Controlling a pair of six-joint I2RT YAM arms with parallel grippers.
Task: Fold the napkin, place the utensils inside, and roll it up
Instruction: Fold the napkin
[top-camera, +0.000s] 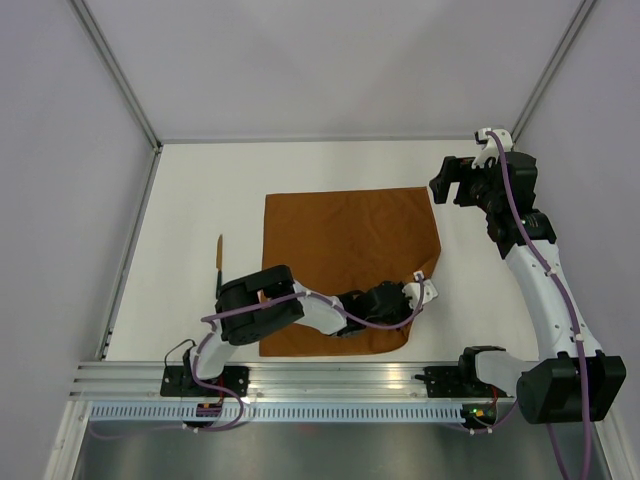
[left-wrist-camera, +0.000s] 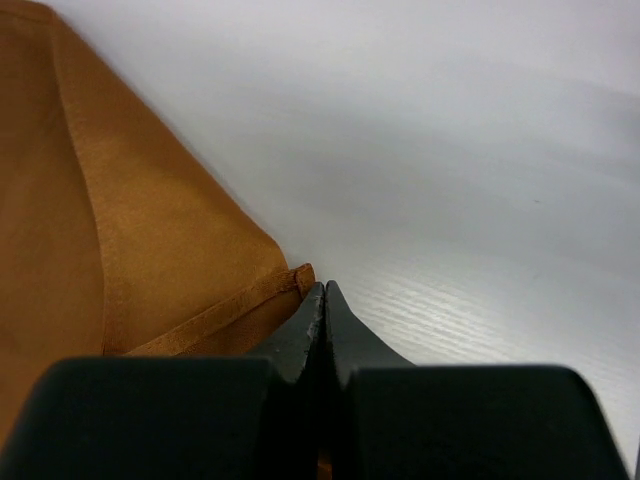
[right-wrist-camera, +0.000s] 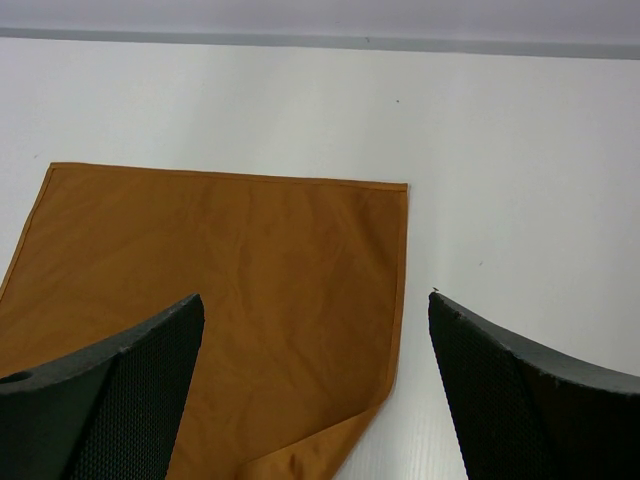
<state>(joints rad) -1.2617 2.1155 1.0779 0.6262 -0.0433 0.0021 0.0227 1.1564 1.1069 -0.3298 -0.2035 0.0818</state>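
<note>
**A:** Where do you have the left gripper (top-camera: 427, 287)?

**B:** I've got it reaching across the near edge of the napkin (top-camera: 340, 240) to the near right corner. Its fingers are pressed together. The wrist view shows a sliver of orange between them, so I judge it's pinching the hem. That corner is off the flat and turned inward, which fits the start of the fold.

**A:** And the right gripper (top-camera: 458, 185)?

**B:** Spread wide and holding nothing, raised near the far right corner. I read that as waiting out of the way of the cloth, or ready to pin that corner.

**A:** The rest of the napkin?

**B:** Flat on the surface (top-camera: 200, 190), around the middle, with the far edge straight.

**A:** Utensils (top-camera: 218, 268)?

**B:** Just left of the napkin and apart from it. There they're out of the fold's way.

**A:** Any risk?

**B:** The pinch sits close to the tip of the corner. I think it could slip if I pull quickly.
</note>
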